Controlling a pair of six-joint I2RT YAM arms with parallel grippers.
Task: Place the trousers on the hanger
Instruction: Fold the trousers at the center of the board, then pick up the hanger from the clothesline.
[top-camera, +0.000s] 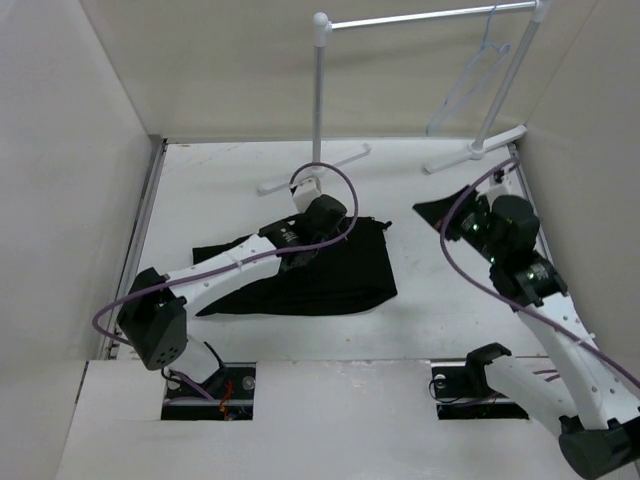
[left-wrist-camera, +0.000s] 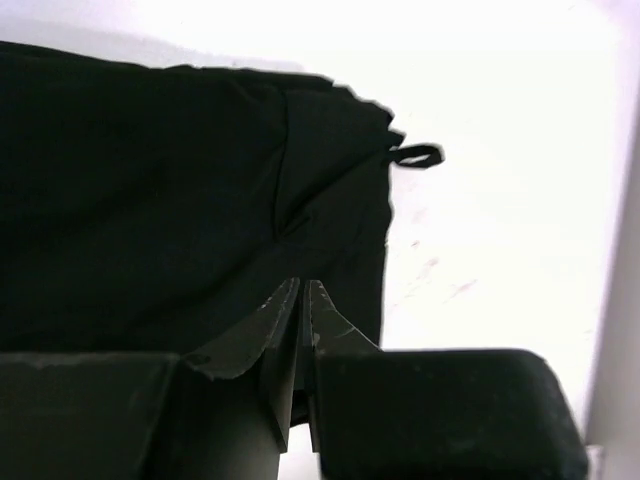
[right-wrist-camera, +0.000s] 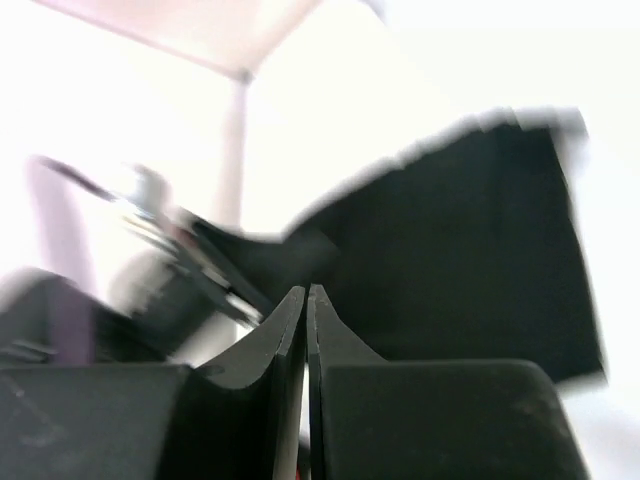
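The black trousers (top-camera: 330, 275) lie folded flat on the white table, near its middle. My left gripper (left-wrist-camera: 302, 284) hovers well above their far right part, shut, with no cloth between its fingers. The left wrist view shows the trousers (left-wrist-camera: 150, 200) filling the left side, with a small belt loop (left-wrist-camera: 418, 155) at their edge. My right gripper (top-camera: 428, 209) is shut and holds nothing, raised to the right of the trousers and pointing left at them. Its own blurred view shows the trousers (right-wrist-camera: 470, 240) beyond the right gripper (right-wrist-camera: 306, 291). The pale hanger (top-camera: 463, 88) hangs from the rack rod at the back right.
A white tube garment rack (top-camera: 320, 90) stands at the back, its feet (top-camera: 315, 170) spread on the table behind the trousers. Pale walls close in the left, right and back. Both arm bases sit in cutouts (top-camera: 235, 385) at the near edge.
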